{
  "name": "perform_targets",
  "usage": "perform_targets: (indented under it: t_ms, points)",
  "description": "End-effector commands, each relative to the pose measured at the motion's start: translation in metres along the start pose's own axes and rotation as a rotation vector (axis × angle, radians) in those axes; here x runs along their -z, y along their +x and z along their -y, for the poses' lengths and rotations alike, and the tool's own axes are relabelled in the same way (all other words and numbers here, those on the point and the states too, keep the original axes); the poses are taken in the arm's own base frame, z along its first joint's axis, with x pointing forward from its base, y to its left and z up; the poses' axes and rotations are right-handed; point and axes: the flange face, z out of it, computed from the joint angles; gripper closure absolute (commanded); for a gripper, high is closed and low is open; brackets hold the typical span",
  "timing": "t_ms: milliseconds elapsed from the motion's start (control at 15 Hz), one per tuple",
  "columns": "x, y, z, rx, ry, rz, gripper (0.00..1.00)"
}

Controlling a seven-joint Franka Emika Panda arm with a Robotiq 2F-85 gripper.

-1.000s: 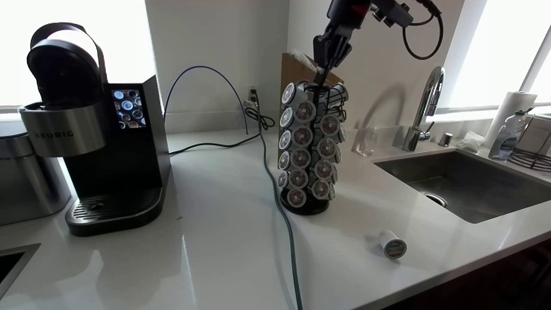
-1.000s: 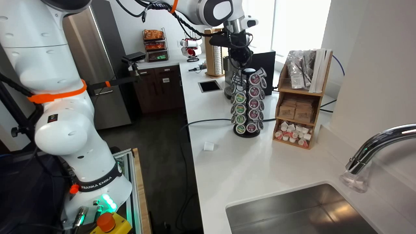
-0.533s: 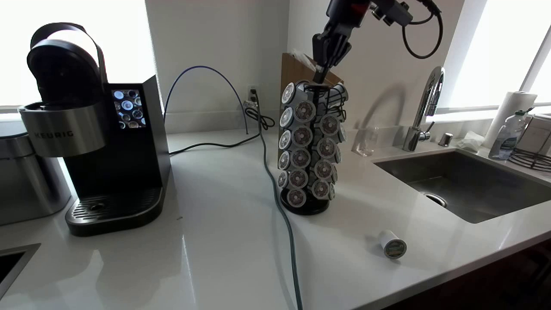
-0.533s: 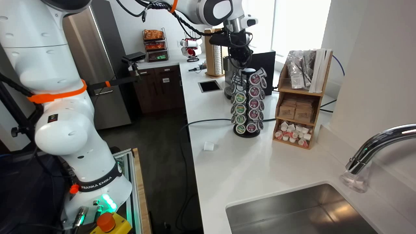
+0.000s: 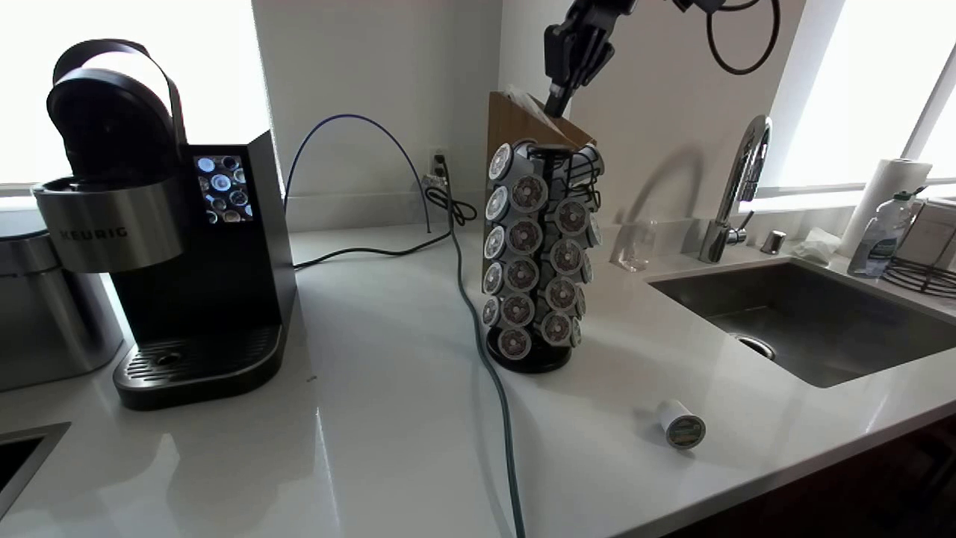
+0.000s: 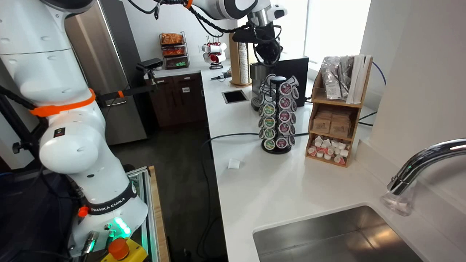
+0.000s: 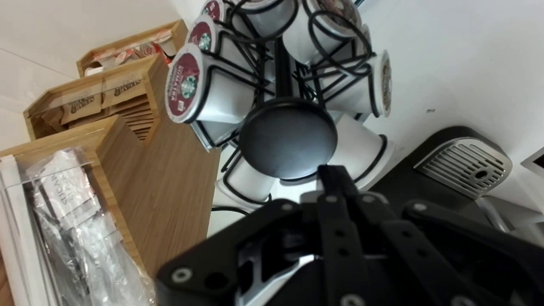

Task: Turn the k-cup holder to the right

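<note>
The k-cup holder is a dark wire tower with columns of round-lidded pods and a round black base. It stands upright on the counter in both exterior views (image 5: 524, 236) (image 6: 284, 116). Its round dark top (image 7: 289, 138) fills the middle of the wrist view. My gripper (image 5: 555, 104) is above the holder with a visible gap to its top. It points down at a slant, and its fingers meet with nothing seen between them. In the wrist view the fingertips (image 7: 338, 180) appear by the edge of the top. The gripper body (image 6: 268, 52) shows in an exterior view; its tips are unclear there.
A wooden organizer (image 6: 329, 133) stands close beside the holder. A black coffee machine (image 5: 265, 246) with its lid up is on the counter. A cable (image 5: 497, 373) runs past the holder's base. A loose pod (image 5: 683, 427) lies near the counter edge, and a sink (image 5: 792, 321) is beyond.
My gripper has risen from the holder's top, where its tip was low against it, and now hangs above it. The holder and its pods look the same in all frames.
</note>
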Motion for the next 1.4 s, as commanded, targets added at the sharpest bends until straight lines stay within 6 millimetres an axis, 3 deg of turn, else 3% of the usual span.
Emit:
perform_targets:
  t_ms: [0,333,600,1000,1067,1333]
  points:
    - [0.037,-0.014,0.001,0.019,-0.071,0.061,0.68]
    - [0.081,-0.044,0.002,0.005,-0.118,0.248,0.31]
    - [0.095,-0.071,0.003,-0.112,-0.13,0.379,0.01]
    - [0.097,-0.105,-0.005,-0.287,-0.095,0.529,0.0]
    - [0.096,-0.09,-0.004,-0.236,-0.111,0.499,0.0]
    - [0.094,-0.095,-0.008,-0.264,-0.11,0.513,0.0]
